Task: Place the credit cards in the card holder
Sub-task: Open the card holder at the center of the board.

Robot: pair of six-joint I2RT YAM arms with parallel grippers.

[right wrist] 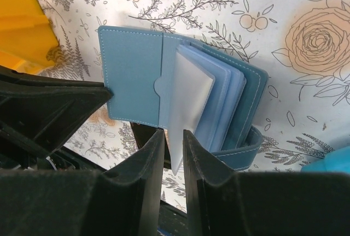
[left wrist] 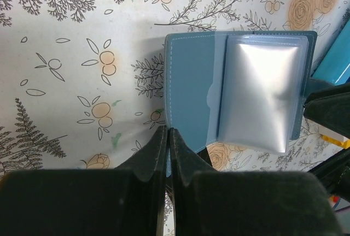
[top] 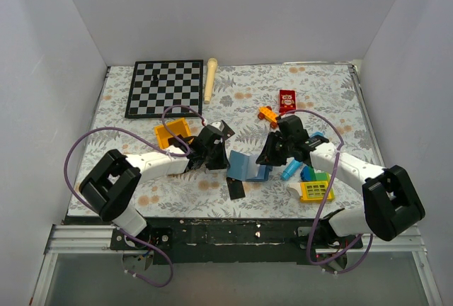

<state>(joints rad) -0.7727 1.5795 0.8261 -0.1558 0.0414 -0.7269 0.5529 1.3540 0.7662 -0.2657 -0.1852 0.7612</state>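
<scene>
Centrally, the card holder (top: 248, 166) lay open, lighter inside facing up. The left gripper (left wrist: 167, 133) was pressed together, its tips at the edge of the holder's left flap; whether it nipped the flap could not be told. The right gripper (right wrist: 173, 135) stood slightly spread, with one clear sleeve (right wrist: 186, 99) of the holder dipping between its fingers. One black credit card (top: 236, 188) lay just on the near side of the holder.
</scene>
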